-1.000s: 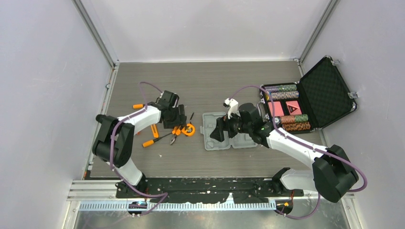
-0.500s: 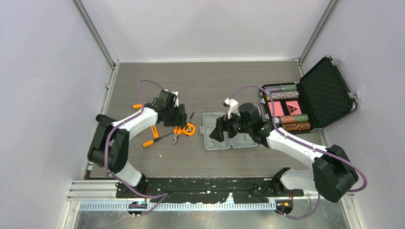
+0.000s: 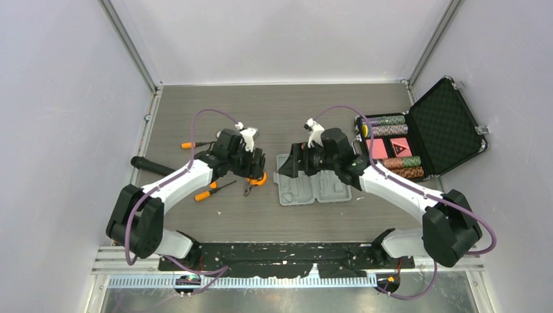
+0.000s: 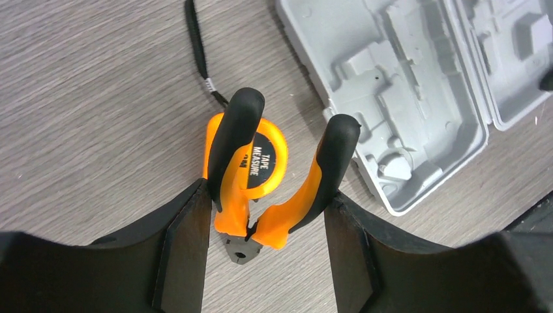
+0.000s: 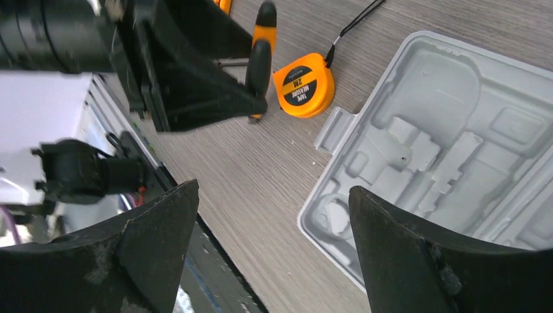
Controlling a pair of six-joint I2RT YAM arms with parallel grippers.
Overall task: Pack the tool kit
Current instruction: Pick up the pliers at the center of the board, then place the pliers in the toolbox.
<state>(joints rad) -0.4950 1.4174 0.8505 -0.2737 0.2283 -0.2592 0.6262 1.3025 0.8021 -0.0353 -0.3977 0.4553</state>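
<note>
The grey tool kit case (image 3: pixel 313 189) lies open and flat mid-table, its moulded slots (image 4: pixel 417 98) empty. My left gripper (image 4: pixel 267 199) is shut on the orange-and-black pliers (image 4: pixel 306 195), one finger against each handle, nose pointing down toward the table. The pliers hang just over the orange tape measure (image 4: pixel 266 153), which lies left of the case (image 5: pixel 443 150). My right gripper (image 5: pixel 274 192) stands open with nothing in it, above the case's left edge. From the right wrist view I see the tape measure (image 5: pixel 303 85) and the left gripper's fingers (image 5: pixel 195 91).
Two orange-handled screwdrivers lie left of the tape measure, one nearer (image 3: pixel 212 191) and one farther back (image 3: pixel 195 144). A larger black foam-lined case (image 3: pixel 417 140) with poker chips stands open at the right. Walls close in on both sides.
My left gripper narrowed onto the pliers' handles and moved right and toward the case with them. The right gripper pulled back and up from the case, still open.
</note>
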